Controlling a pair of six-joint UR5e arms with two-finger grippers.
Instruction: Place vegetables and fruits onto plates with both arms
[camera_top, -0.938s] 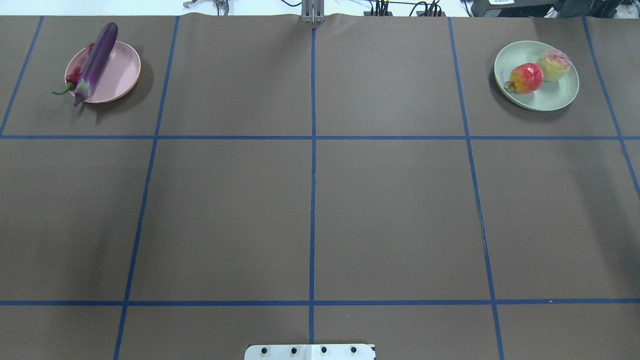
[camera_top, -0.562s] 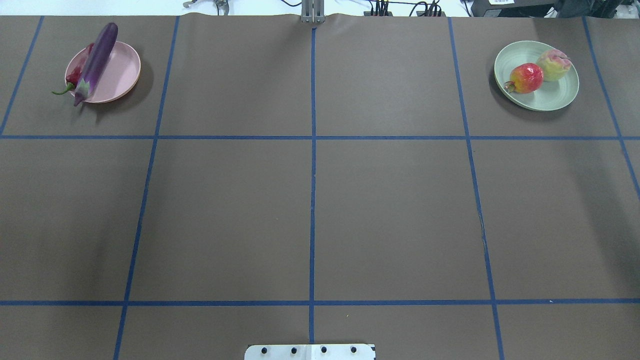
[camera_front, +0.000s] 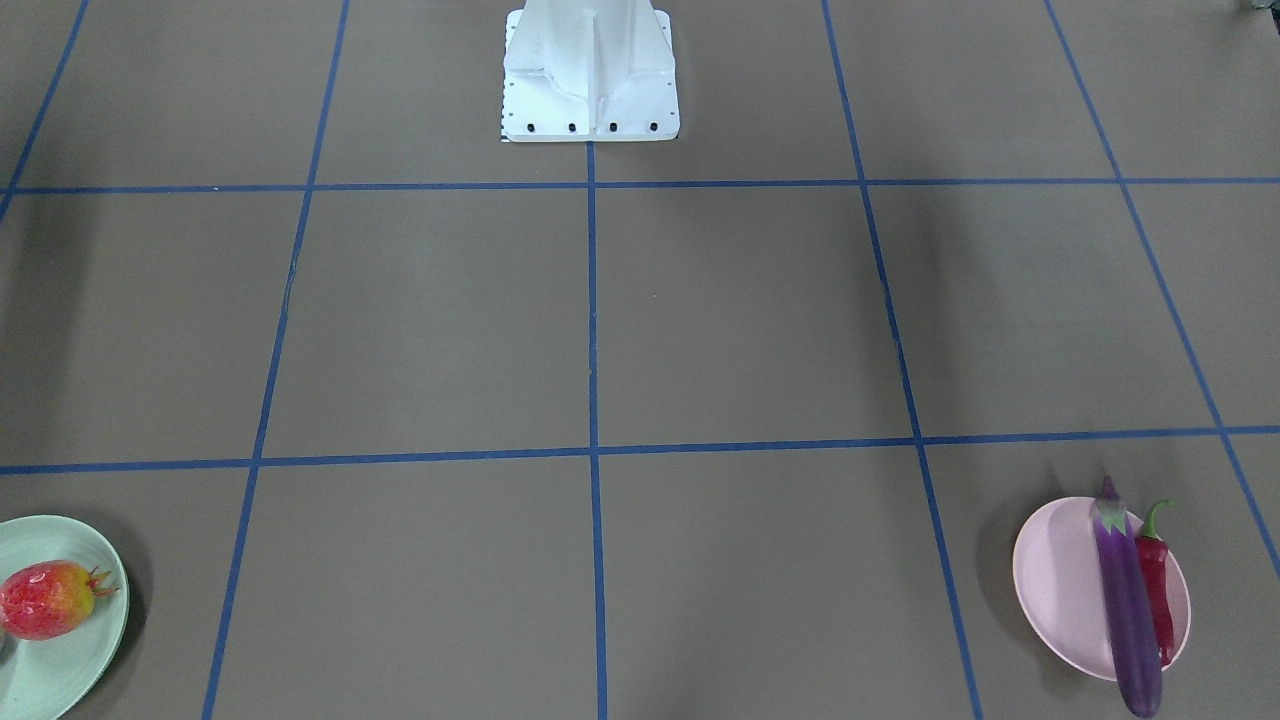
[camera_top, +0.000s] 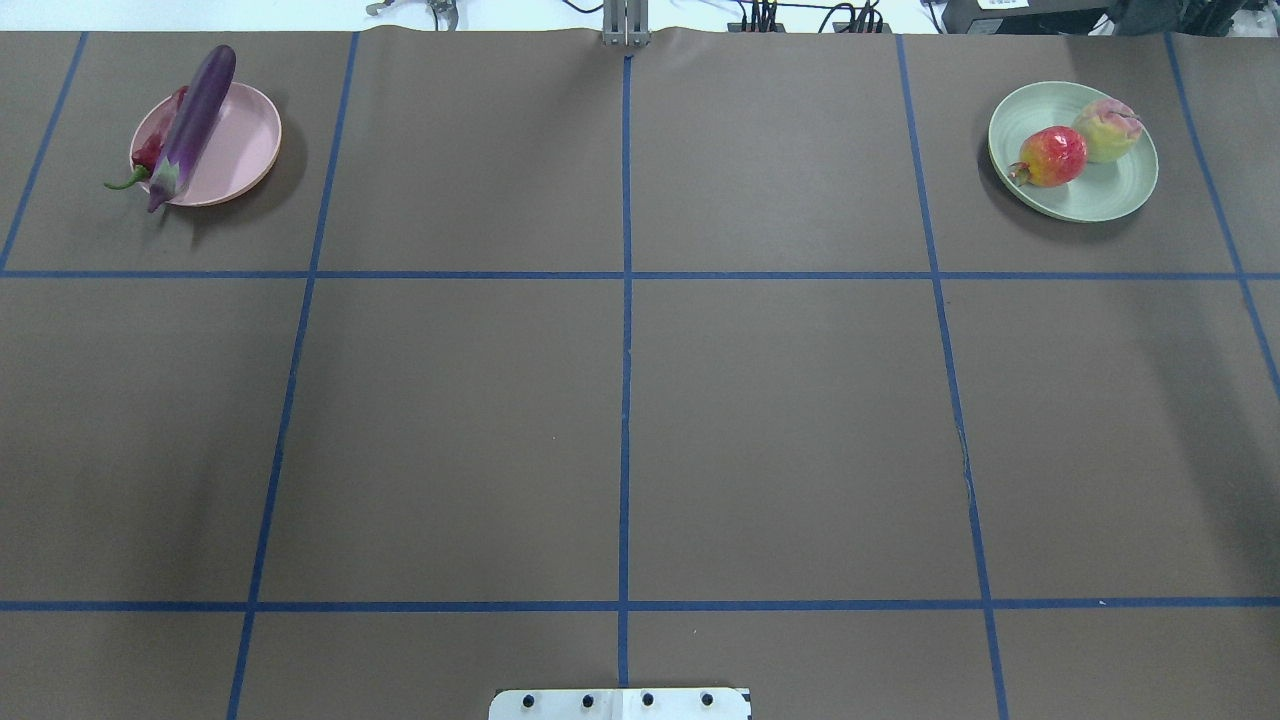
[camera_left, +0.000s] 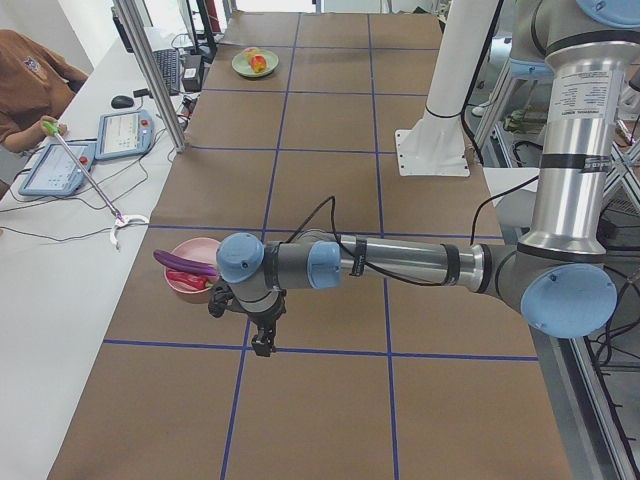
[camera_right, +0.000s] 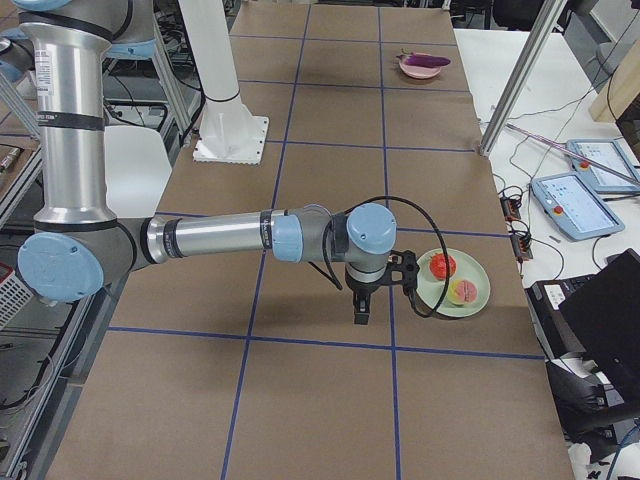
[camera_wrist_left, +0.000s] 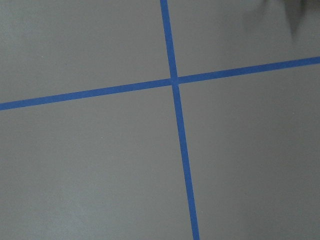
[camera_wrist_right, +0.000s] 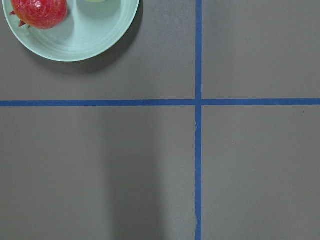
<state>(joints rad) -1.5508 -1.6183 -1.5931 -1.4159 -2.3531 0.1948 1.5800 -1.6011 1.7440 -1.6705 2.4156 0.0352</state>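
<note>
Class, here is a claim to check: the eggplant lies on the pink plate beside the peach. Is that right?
Not quite. The eggplant lies on the pink plate beside the red chili pepper, not the peach, which sits on the green plate. The overhead exterior view shows it.

We read no legible text anywhere. Print on the left arm (camera_left: 585, 95) sticker and on the tablet (camera_left: 122, 132) screen is too small to read.

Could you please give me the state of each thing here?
eggplant, lying across pink plate, ends overhanging
chili pepper, on pink plate beside eggplant
peach, on green plate
pomegranate, on green plate beside peach
left tool, above table, opening unclear
right tool, above table, opening unclear
</note>
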